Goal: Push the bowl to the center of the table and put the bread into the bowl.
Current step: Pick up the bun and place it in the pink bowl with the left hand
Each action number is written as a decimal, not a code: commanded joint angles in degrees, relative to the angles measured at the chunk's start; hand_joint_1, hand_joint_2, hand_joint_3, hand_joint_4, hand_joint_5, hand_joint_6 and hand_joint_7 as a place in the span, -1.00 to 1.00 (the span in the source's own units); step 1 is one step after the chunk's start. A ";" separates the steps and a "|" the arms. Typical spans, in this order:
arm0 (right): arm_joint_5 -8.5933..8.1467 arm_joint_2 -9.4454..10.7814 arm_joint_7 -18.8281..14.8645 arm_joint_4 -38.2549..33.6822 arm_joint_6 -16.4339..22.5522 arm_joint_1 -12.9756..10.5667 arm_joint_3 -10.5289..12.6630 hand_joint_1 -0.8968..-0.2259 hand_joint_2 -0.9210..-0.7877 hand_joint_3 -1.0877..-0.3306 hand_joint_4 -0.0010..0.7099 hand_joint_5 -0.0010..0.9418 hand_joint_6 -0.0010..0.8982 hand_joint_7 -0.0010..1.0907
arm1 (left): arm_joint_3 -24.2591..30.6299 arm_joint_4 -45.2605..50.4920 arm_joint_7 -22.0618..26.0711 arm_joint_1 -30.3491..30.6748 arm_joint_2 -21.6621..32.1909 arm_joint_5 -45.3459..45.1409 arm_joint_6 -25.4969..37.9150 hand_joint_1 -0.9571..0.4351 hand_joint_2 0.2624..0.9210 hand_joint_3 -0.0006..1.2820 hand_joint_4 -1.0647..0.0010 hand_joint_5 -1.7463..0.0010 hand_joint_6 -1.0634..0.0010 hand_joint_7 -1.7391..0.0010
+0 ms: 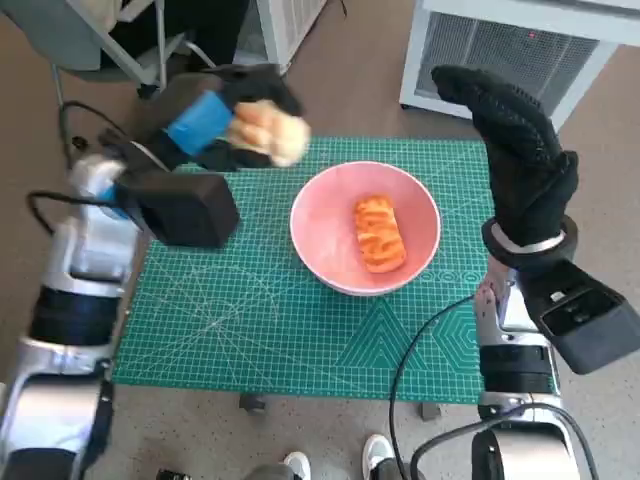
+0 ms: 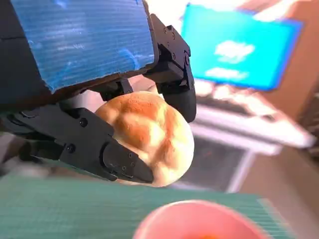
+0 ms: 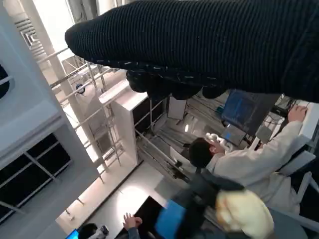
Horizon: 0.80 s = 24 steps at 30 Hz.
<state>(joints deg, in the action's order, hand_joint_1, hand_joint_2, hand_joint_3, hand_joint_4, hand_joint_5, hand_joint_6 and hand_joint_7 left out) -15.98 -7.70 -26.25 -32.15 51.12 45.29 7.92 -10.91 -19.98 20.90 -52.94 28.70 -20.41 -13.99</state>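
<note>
Gripped in my left hand [image 1: 215, 120], a round bread roll [image 2: 149, 137] hangs above the green mat's [image 1: 250, 320] far edge beside the pink bowl [image 1: 318, 245] holding a glazed pastry [image 1: 379, 233], my gloved right hand [image 1: 515, 150] raised, empty, fingers extended.

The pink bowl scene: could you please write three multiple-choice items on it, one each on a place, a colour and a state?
1. Where is the glazed orange pastry?
A. inside the round pink bowl
B. on the green cutting mat
C. on the floor

2. What colour is the tape on the left robot hand?
A. red
B. blue
C. yellow

3. What is the left robot hand doing?
A. resting empty
B. pushing the bowl
C. holding a pale round bun

Answers: 1 A, the pastry lies in the bowl; 2 B, blue tape covers its back; 3 C, its fingers grip the bun above the mat.
</note>
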 commanded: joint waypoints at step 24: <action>0.58 -0.98 0.81 3.35 -2.21 -2.67 -0.27 0.08 -1.00 -0.32 -1.00 -0.01 -1.00 0.02 | -12.55 0.24 19.59 -0.85 -5.45 -6.11 17.87 -0.08 0.99 -0.94 0.37 0.85 0.37 0.80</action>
<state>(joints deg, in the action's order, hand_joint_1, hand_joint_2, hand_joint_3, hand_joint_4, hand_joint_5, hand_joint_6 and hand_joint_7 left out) -15.76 -8.22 -25.80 -29.01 49.65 43.83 7.54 -23.17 -21.43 37.61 -52.76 22.36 -26.41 1.69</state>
